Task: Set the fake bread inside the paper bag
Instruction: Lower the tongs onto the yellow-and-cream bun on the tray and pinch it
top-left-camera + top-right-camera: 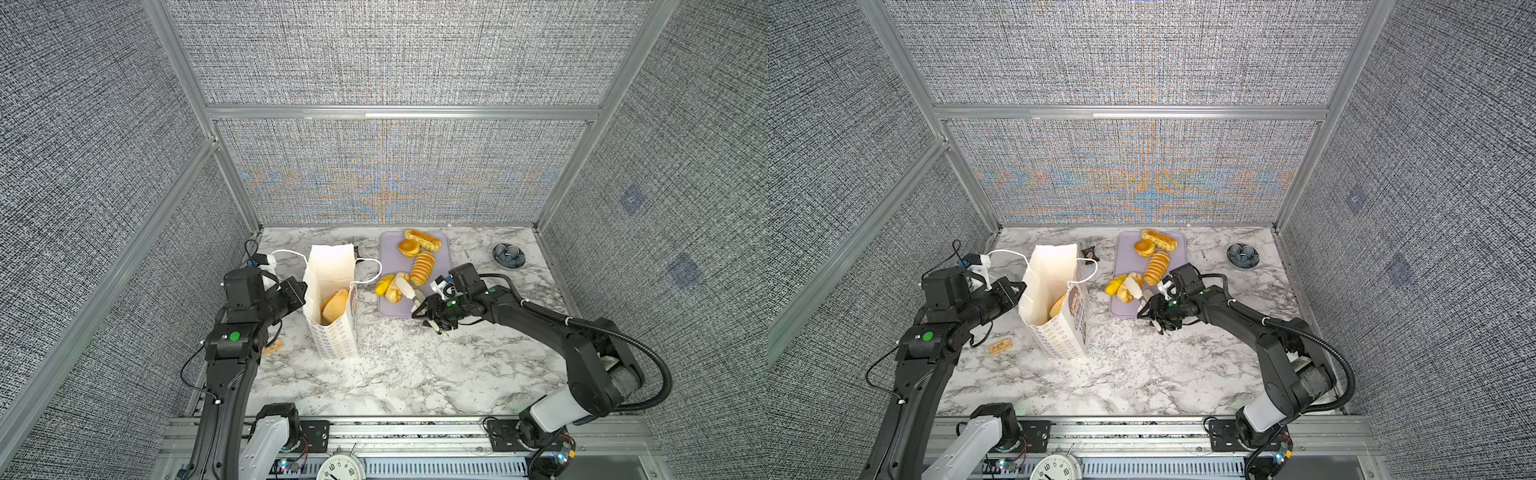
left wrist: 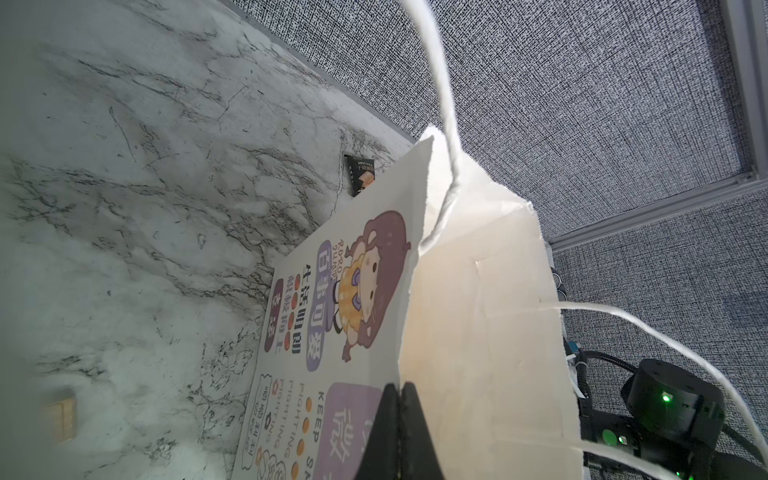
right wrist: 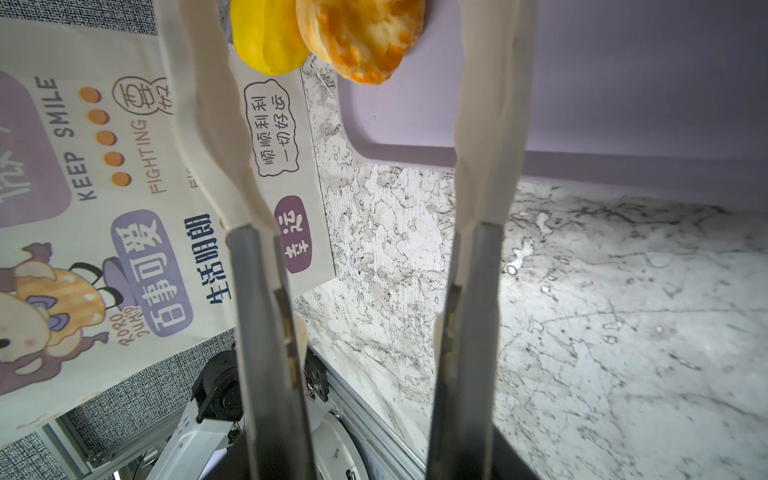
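The left hand (image 1: pixel 300 291) is clamped shut on the left rim of the paper bag (image 1: pixel 332 345), apparently to hold its mouth open and steady it; the bag stands upright on the desk (image 1: pixel 415 374) with one loaf (image 1: pixel 334 305) inside. The rest of the fake bread (image 1: pixel 422 268) lies on and beside the lavender tray (image 1: pixel 442 266) to its right. The right arm (image 1: pixel 519 309) stretches low over the tray's near edge; the right hand (image 1: pixel 419 319) is partly open and empty, fingers aimed at the yellow roll (image 1: pixel 384 283) and bun (image 1: pixel 394 294) nearest the bag, likely the next pick
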